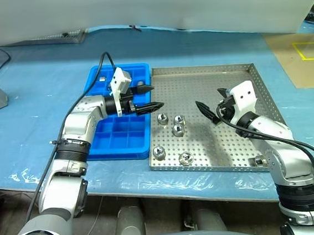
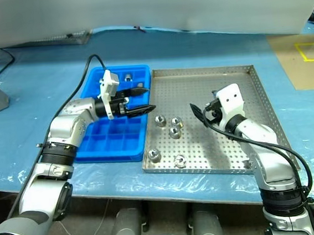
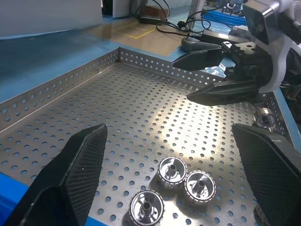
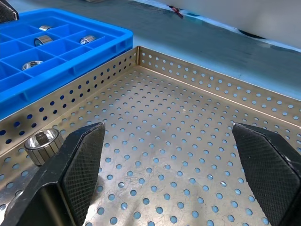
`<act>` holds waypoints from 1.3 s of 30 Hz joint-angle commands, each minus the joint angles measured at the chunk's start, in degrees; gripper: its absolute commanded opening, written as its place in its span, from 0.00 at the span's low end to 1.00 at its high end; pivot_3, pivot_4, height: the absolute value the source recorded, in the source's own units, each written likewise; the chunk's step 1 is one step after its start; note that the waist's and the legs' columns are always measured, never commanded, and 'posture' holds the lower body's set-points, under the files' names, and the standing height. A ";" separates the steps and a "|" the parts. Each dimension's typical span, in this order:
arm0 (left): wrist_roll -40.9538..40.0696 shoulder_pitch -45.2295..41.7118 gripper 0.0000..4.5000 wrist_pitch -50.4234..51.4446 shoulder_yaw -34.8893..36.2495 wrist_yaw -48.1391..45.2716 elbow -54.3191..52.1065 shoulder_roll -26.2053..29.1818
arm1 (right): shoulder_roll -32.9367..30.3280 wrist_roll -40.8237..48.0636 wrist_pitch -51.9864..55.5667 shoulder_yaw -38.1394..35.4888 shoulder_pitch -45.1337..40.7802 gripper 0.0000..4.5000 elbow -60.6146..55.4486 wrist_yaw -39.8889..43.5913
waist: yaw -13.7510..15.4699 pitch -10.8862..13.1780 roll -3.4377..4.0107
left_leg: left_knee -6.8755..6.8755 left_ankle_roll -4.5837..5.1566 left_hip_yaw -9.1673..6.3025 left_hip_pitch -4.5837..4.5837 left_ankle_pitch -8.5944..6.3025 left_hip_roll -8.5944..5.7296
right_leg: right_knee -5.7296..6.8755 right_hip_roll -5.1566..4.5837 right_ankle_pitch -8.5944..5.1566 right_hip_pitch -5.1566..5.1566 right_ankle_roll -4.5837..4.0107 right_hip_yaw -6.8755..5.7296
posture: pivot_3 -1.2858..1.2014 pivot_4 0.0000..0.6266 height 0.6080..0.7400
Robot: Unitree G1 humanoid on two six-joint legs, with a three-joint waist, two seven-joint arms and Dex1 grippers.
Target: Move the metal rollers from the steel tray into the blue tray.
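**Both claws empty and wide above the steel tray, between pickups**

The left claw (image 1: pixel 148 98) points sideways with its two black fingers spread wide and nothing between them. It hangs over the edge of the steel tray (image 1: pixel 236 69) that borders the blue tray (image 1: pixel 107 147), just short of a cluster of rollers. The right claw (image 1: pixel 208 111) is also spread wide and empty, hovering over the middle of the steel tray and aimed toward the same cluster.

Three metal rollers (image 1: pixel 177 129) sit close together near the middle of the steel tray, on the side toward the blue tray. Two more lie by the steel tray's near rim, and one sits in its near corner beside the right arm. The blue tray touches the steel tray's side; several of its compartments farthest from the robot already hold a roller each.

The step in hand looks like reaching for the next roller, with the job partly done. Next, one claw would need to come down over a single roller in the cluster, fingers either side of it without nudging its neighbours, then close and carry it to a free compartment.
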 commanded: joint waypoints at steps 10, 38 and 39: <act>-0.24 -0.87 0.99 -0.54 0.91 -0.56 -1.33 0.42 | -0.28 0.92 -1.06 -0.98 1.07 1.00 -1.68 0.11 | -0.02 0.00 0.00 | 0.00 0.00 0.00 0.00 0.00 0.00 | 0.00 0.00 0.00 0.00 0.00 0.00 | 0.53 0.24 1.00; 7.47 -14.29 0.99 -8.16 -3.82 -7.90 15.45 -0.79 | 0.49 0.80 -1.98 -1.71 2.74 1.00 -3.14 -2.89 | -0.04 0.00 -0.01 | 0.01 0.00 0.00 0.00 0.00 -0.01 | -0.01 0.00 -0.01 0.01 0.03 0.00 | 0.50 0.24 1.00; 8.98 -16.19 0.99 -10.13 -4.84 -8.92 18.36 -1.18 | 0.55 0.75 -2.12 -1.61 2.65 1.00 -3.02 -3.04 | -0.01 0.00 -0.01 | 0.01 0.00 0.00 0.01 0.00 -0.03 | -0.02 0.00 -0.02 0.02 0.05 0.00 | 0.50 0.24 1.00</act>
